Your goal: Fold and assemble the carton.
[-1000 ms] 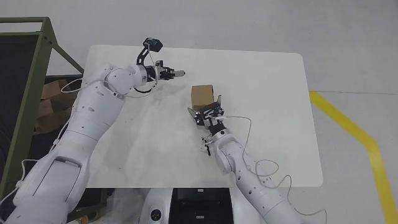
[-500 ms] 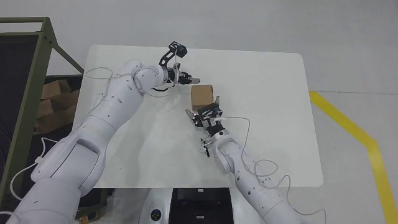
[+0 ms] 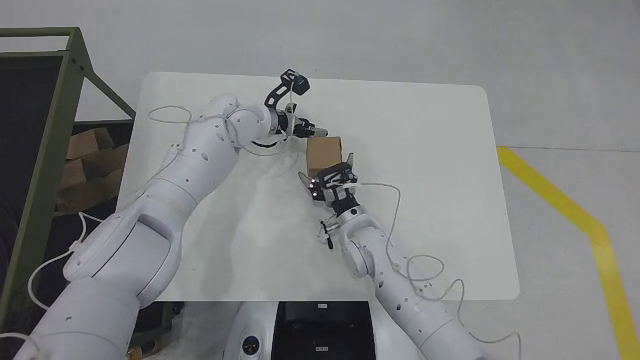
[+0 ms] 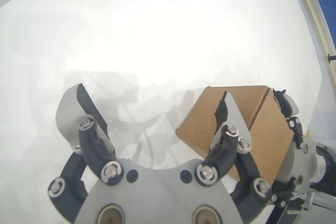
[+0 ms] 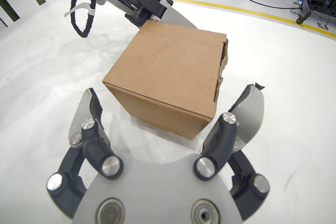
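The small brown cardboard carton (image 3: 326, 152) sits on the white desk (image 3: 430, 230) between the left end effector (image 4: 152, 93) and right end effector (image 5: 173, 91), both spread and gripping nothing. A one-sided push could slide or tip it, or crumple its ragged edge.

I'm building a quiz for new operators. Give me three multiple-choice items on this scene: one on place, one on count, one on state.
1. Where on the table is the carton? A at a corner; B near the middle; C over an edge
2. How many cartons are on the table? A three; B two; C one
3. The right tool is: A open; B shut on the carton; C shut empty

B: bare table surrounds it.
C: a single brown box stands there.
A: it is spread wide.
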